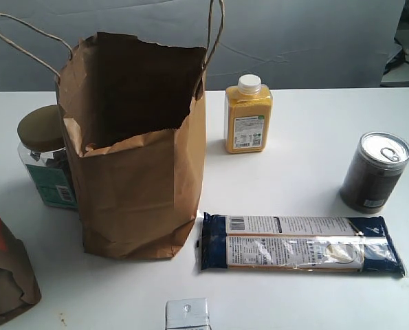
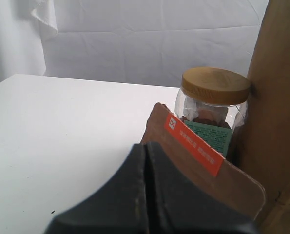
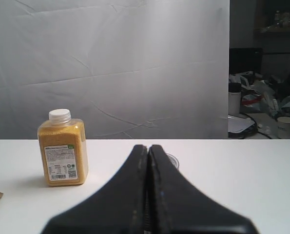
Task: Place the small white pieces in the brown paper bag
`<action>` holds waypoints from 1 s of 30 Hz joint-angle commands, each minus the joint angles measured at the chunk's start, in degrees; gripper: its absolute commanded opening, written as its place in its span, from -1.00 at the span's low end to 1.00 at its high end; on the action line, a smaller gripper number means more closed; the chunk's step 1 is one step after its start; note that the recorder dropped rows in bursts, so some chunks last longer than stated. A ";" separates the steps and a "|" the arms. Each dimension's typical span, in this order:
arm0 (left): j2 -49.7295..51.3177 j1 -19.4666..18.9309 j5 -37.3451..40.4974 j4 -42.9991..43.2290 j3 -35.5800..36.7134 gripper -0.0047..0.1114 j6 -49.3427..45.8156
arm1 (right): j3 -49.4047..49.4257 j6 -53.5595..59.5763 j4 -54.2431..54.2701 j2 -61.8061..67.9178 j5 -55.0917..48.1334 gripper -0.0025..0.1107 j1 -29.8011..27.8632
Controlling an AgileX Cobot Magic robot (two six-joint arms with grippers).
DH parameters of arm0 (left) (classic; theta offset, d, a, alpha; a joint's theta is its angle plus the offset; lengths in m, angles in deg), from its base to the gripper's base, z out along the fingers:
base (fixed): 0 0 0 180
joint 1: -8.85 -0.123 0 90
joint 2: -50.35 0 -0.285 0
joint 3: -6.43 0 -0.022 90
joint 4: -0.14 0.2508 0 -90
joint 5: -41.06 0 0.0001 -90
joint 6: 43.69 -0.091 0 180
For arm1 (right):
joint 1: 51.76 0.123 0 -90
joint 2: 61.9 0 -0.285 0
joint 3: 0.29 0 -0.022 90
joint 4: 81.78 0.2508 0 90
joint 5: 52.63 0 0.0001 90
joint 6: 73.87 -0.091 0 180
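Brown paper bag (image 1: 142,185): standing upright on the white tabletop (image 1: 307,172), left of centre in the exterior view, ragged mouth gaping open, 2 twisted cord handles sticking up.
Small white pieces: not showing clearly in any of the 3 views; whereabouts impossible to tell.
Left end effector (image 2: 145,146): showing only in the left wrist view, 2 dark fingers pressing together with nothing between them, pointing toward the short bag and the jar.
Right end effector (image 3: 148,146): showing only in the right wrist view, 2 dark fingers meeting along a thin seam, gripping nothing, pointing at the can to the right of the yellow bottle.
Short wrinkled bag (image 1: 5,268): sitting at the left edge of the exterior view, wearing a red-orange patch, just beyond the left fingers.
Jar (image 1: 45,161): standing behind the tall bag's left side, carrying a gold lid and a teal label, touching or nearly touching the bag.
Yellow bottle (image 1: 247,117): standing upright behind the tall bag's right side, wearing a white cap.
Can (image 1: 374,172): standing near the right edge, showing a pull-tab top.
Long packet (image 1: 300,244): lying flat just right of the tall bag's base.
Silvery packet (image 1: 188,315): lying at the near edge, partly cropped.
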 commanded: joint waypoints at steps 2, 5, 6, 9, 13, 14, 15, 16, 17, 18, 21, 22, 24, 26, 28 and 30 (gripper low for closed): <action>-0.20 0.31 -0.22 -0.45 0.20 -0.92 0.30 | 0.16 4.91 5.87 -0.35 -1.50 -0.96 -0.42; -0.20 0.31 -0.22 -0.45 0.20 -0.92 0.30 | 0.16 5.29 6.36 -0.35 -1.59 -0.96 -0.42; -0.20 0.31 -0.22 -0.45 0.20 -0.92 0.30 | 0.16 5.29 6.36 -0.35 -1.59 -0.96 -0.42; -0.20 0.31 -0.22 -0.45 0.20 -0.92 0.30 | 0.16 5.29 6.82 -0.35 -2.13 -0.96 -0.42; -0.20 0.31 -0.22 -0.45 0.20 -0.92 0.30 | 0.16 5.29 6.57 -0.35 -2.38 -0.96 -0.42; -0.20 0.31 -0.22 -0.45 0.20 -0.92 0.30 | 0.16 5.29 6.57 -0.35 -2.38 -0.96 -0.42; -0.20 0.31 -0.22 -0.45 0.20 -0.92 0.30 | 0.16 5.29 6.57 -0.35 -2.38 -0.96 -0.42; -0.20 0.31 -0.22 -0.45 0.20 -0.92 0.30 | 0.16 5.29 6.57 -0.35 -2.38 -0.96 -0.42; -0.20 0.31 -0.22 -0.45 0.20 -0.92 0.30 | 0.16 5.29 6.57 -0.35 -2.38 -0.96 -0.42; -0.20 0.31 -0.22 -0.45 0.20 -0.92 0.30 | 0.16 5.29 6.57 -0.35 -2.38 -0.96 -0.42; -0.20 0.31 -0.22 -0.45 0.20 -0.92 0.30 | 0.16 5.29 6.57 -0.35 -2.38 -0.96 -0.42; -0.20 0.31 -0.22 -0.45 0.20 -0.92 0.30 | 0.16 5.29 6.57 -0.35 -2.38 -0.96 -0.42; -0.20 0.31 -0.22 -0.45 0.20 -0.92 0.30 | 0.16 5.29 6.57 -0.35 -2.38 -0.96 -0.42; -0.20 0.31 -0.22 -0.45 0.20 -0.92 0.30 | 0.16 5.29 6.57 -0.35 -2.38 -0.96 -0.42; -0.20 0.31 -0.22 -0.45 0.20 -0.92 0.30 | 0.16 5.29 6.57 -0.35 -2.38 -0.96 -0.42; -0.20 0.31 -0.22 -0.45 0.20 -0.92 0.30 | 0.16 5.29 6.57 -0.35 -2.38 -0.96 -0.42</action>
